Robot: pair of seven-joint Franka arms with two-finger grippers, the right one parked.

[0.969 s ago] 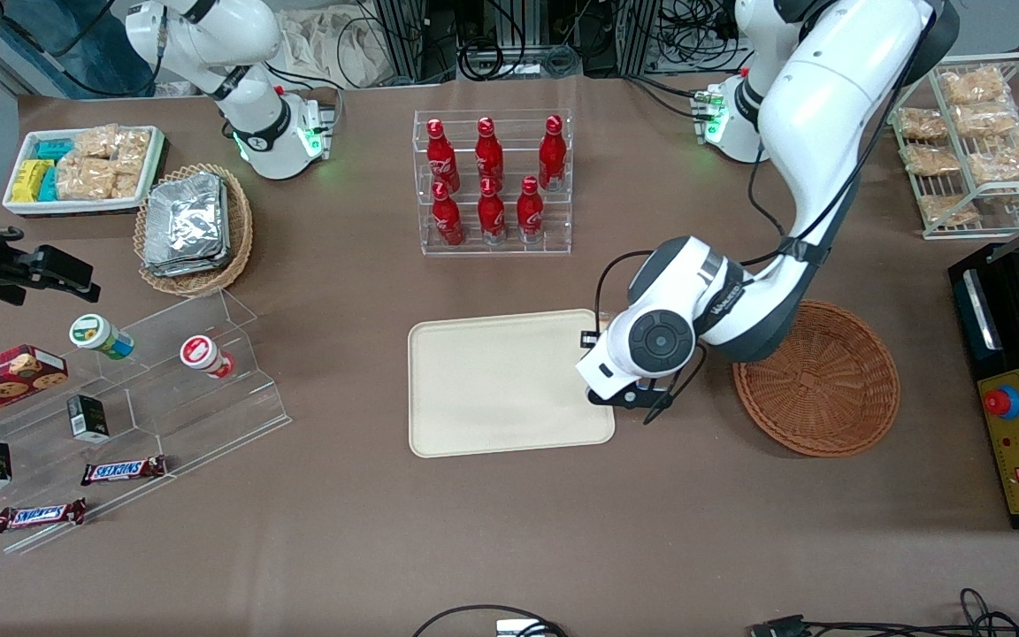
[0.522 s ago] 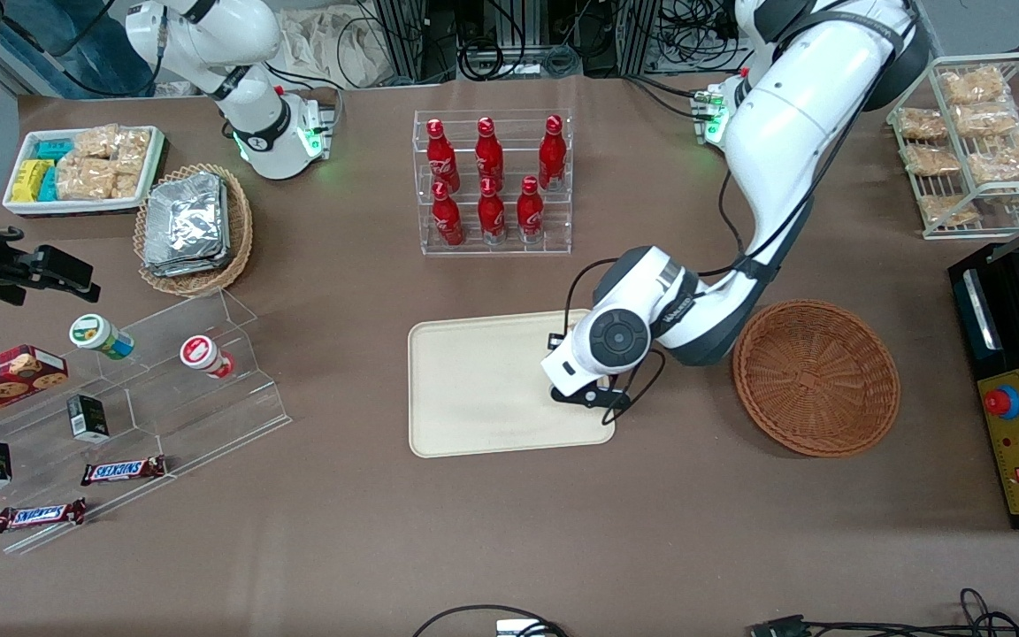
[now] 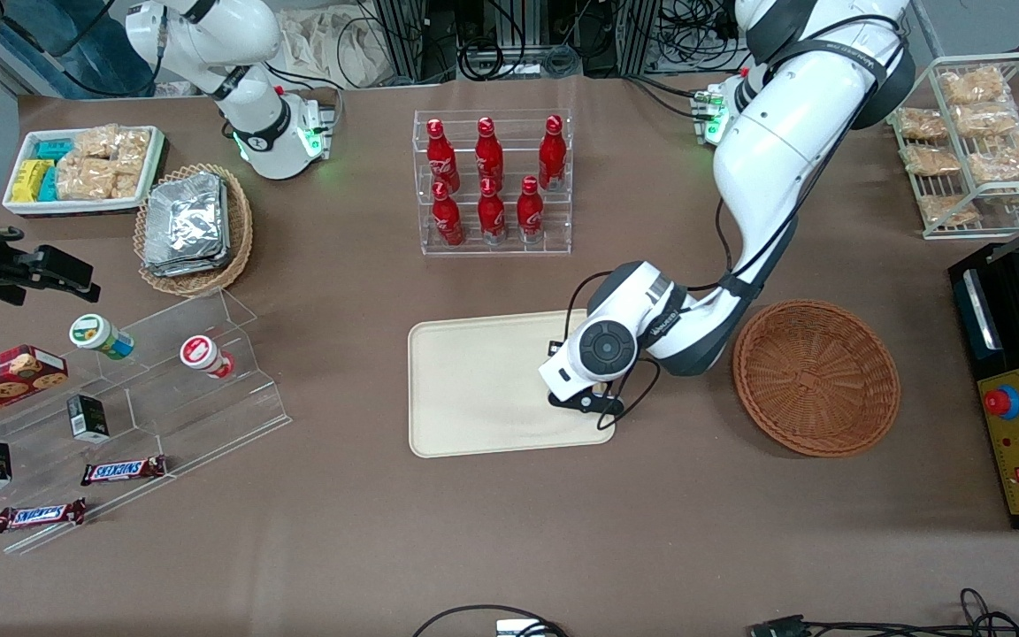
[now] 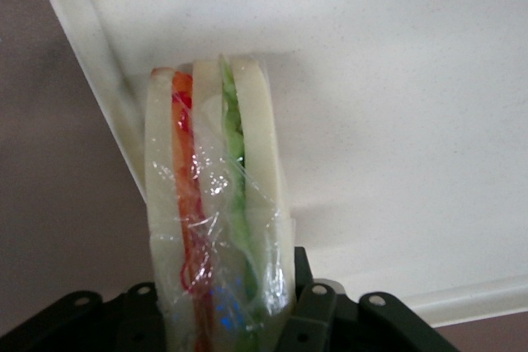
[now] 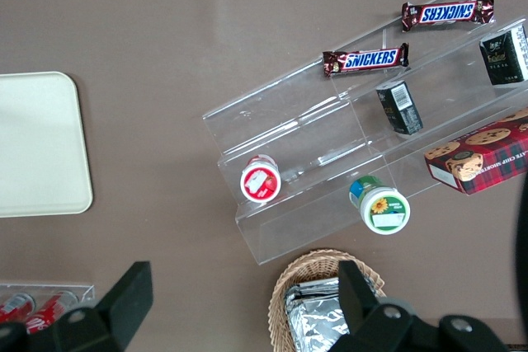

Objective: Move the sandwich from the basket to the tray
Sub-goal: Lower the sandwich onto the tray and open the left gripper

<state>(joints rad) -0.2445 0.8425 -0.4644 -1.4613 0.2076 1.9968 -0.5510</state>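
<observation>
Sandwich (image 4: 216, 204), plastic-wrapped, red and green layers showing edge-on, clamped in the tool (image 4: 223, 307) and hanging just above the tray (image 3: 474, 389), at that end of it nearest the basket (image 3: 816, 378). Tool itself hidden under the wrist in the front view, right of frame centre, over the tray's right-hand edge. Basket holding nothing, lying on the brown bench (image 3: 509, 531) at centre right, near the tray but apart from it.

table (image 3: 509, 531) | tray (image 3: 474, 389) | basket (image 3: 815, 378) | bottle rack (image 3: 492, 181) | gripper (image 3: 582, 400) over tray
</observation>
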